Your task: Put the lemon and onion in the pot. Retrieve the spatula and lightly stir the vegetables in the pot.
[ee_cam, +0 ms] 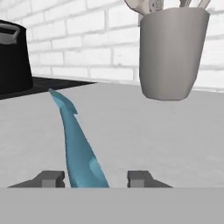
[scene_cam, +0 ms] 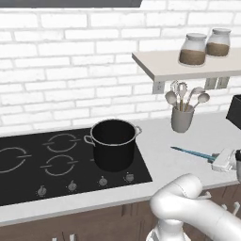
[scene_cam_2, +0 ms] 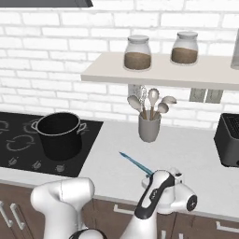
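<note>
Gripper (ee_cam: 92, 178) sitting partly open around spatula (ee_cam: 76, 144) handle on surface (ee_cam: 166, 135); firm grasp unclear.

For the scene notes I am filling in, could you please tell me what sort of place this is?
A kitchen, a rendered one: a black cooktop is set into a pale counter, a pot stands on it, and a cup of utensils sits under a wall shelf with jars, against white brick.

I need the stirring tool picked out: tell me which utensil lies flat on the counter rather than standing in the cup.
The teal spatula, lying between the gripper fingertips; the spoons and whisk stand upright in the grey cup.
</note>
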